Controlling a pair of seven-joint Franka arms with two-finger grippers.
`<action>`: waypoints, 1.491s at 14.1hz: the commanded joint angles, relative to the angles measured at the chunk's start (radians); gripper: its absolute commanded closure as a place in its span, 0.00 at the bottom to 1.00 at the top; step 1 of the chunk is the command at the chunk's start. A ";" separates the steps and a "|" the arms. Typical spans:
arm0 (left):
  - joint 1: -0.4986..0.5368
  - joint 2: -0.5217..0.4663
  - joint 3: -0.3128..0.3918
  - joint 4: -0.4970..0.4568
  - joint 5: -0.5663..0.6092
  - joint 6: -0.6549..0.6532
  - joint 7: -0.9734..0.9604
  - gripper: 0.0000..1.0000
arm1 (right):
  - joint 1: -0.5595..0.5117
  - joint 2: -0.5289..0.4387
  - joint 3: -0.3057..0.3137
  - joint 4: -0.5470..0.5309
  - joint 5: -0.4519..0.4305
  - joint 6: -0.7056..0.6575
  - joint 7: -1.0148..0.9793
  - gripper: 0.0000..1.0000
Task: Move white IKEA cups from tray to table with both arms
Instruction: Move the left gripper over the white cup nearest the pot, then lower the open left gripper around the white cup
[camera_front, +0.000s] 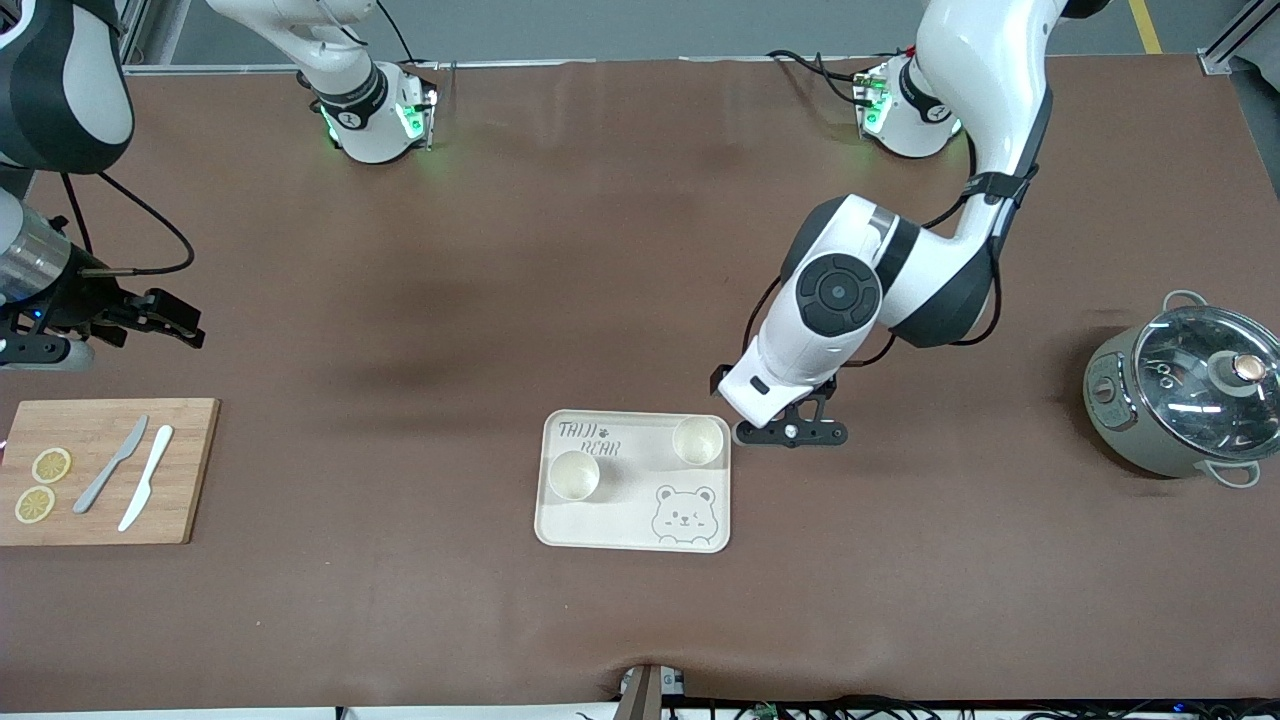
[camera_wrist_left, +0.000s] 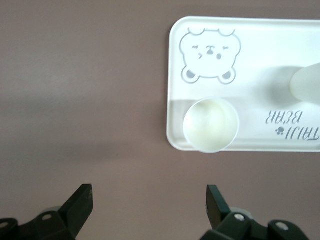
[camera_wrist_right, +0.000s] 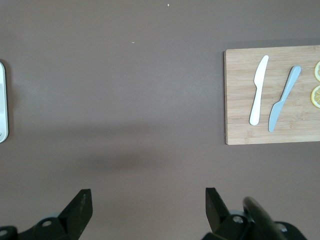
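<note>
Both white cups (camera_front: 574, 475) (camera_front: 698, 441) stand empty on the tray (camera_front: 620, 520); both arms' fingers (camera_wrist_left: 80, 202) (camera_wrist_right: 80, 205) open.

**Brown surface and its load**

The brown surface (camera_front: 400, 300) carries a bear-printed tray (camera_front: 640, 520) near the centre, a wooden cutting board (camera_front: 180, 480) at nine o'clock from it, and a lidded pot (camera_front: 1190, 400) at three o'clock.
</note>
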 joint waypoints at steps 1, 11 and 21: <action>-0.020 0.065 0.008 0.072 0.017 0.014 -0.022 0.00 | -0.006 -0.019 0.007 -0.010 -0.002 -0.006 0.004 0.00; -0.042 0.165 0.012 0.071 0.097 0.157 -0.005 0.00 | -0.006 -0.019 0.007 -0.010 -0.002 -0.003 0.004 0.00; -0.028 0.225 0.014 0.061 0.119 0.227 0.018 0.00 | -0.006 -0.018 0.007 -0.010 -0.002 -0.002 0.002 0.00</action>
